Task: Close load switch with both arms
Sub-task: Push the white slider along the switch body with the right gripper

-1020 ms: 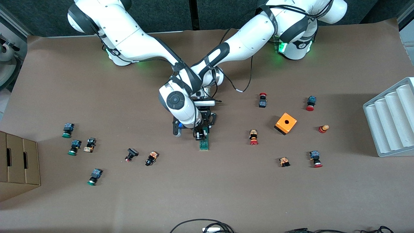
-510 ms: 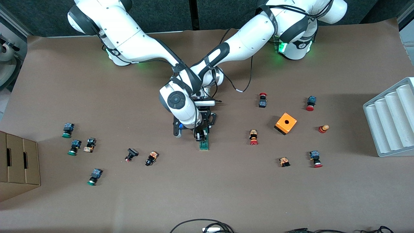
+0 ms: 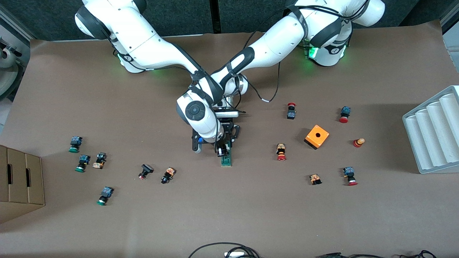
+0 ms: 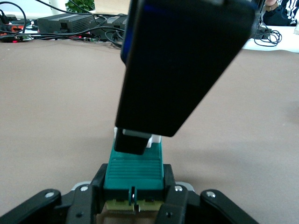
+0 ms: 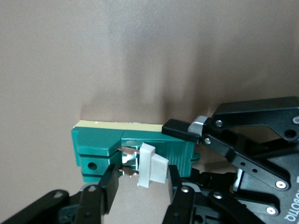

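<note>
The load switch [image 3: 226,160], a narrow dark-green block, lies mid-table. My left gripper [image 3: 228,144] is shut on its end that lies farther from the front camera. In the left wrist view its fingers [image 4: 170,186] clamp both sides of the green body [image 4: 135,168]. My right gripper [image 3: 222,152] reaches down over the same block. In the right wrist view the right gripper [image 5: 142,184] stands open astride the white sliding piece [image 5: 153,166]. One pad is beside that piece and there is a gap on the other side. The green body [image 5: 98,140] shows two bare metal contacts.
An orange cube [image 3: 316,136] with a hole and several small push buttons [image 3: 281,152] lie toward the left arm's end. More buttons [image 3: 168,175] lie toward the right arm's end, near a cardboard box [image 3: 19,182]. A grey ribbed tray [image 3: 434,132] sits at the table edge.
The right arm's wrist has shifted very slightly over the switch. The left arm and the switch stay where they were.
</note>
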Controlling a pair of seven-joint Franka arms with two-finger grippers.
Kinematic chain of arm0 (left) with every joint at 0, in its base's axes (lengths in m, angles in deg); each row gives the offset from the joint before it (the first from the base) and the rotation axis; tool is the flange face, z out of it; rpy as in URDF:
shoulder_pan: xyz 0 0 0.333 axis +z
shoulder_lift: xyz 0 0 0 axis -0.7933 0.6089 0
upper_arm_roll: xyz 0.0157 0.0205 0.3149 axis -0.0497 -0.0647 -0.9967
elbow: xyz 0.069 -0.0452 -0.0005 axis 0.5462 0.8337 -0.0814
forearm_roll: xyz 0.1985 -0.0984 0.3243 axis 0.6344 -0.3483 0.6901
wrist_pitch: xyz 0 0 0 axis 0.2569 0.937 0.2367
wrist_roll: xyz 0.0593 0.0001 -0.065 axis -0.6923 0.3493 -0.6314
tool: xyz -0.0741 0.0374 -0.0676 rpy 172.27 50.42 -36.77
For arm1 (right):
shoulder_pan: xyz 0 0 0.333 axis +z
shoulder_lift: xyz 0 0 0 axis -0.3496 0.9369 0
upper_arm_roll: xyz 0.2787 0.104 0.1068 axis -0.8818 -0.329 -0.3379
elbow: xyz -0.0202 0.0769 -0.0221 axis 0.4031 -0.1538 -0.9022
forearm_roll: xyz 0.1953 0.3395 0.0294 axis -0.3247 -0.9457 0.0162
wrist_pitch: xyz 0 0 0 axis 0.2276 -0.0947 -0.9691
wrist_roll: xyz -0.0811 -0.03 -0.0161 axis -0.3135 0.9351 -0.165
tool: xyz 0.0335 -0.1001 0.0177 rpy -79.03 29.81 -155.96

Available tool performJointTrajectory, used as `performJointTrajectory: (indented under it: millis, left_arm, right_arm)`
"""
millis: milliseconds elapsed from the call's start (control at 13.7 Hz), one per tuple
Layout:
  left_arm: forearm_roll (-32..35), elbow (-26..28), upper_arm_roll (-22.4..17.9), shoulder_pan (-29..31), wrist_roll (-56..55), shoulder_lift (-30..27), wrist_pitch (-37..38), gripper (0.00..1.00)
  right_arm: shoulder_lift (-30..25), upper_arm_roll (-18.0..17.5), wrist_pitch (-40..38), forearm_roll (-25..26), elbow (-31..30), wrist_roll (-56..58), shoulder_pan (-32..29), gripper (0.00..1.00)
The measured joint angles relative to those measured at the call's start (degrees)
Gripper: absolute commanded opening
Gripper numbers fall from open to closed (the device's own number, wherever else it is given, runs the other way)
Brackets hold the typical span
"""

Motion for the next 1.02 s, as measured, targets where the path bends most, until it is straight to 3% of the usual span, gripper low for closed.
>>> performJointTrajectory:
  millis: [1020]
  left_arm:
    - [0.10, 0.00, -0.03, 0.00, 0.00, 0.01, -0.01, 0.49]
  right_arm:
    - [-0.25, -0.47, -2.35, -0.10, 1.18, -0.58, -0.78, 0.47]
